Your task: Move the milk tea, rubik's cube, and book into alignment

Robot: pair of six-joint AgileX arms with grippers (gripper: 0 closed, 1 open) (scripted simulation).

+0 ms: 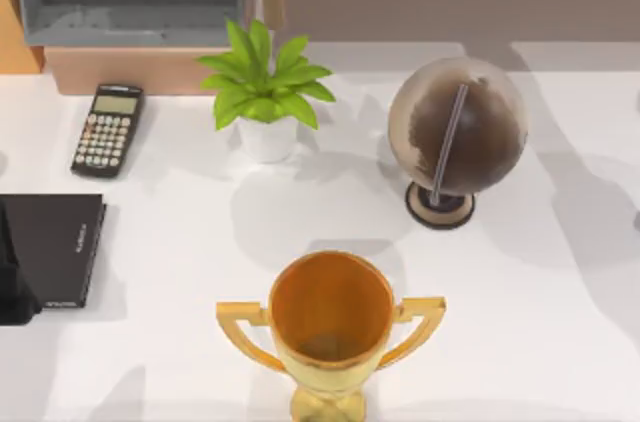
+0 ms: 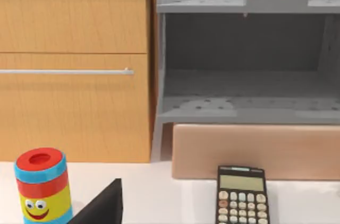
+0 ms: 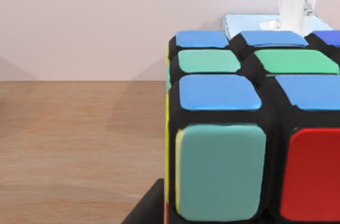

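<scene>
One rubik's cube close on wooden surface; hand states: cannot tell

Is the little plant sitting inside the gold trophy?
No, the potted plant stands on the white table behind the gold trophy, apart from it.

A rendered office or study corner

We see a white desk carrying a calculator, a black notebook, a potted plant, a globe and a gold trophy, with a grey shelf unit and a wooden cabinet standing behind it.
</scene>
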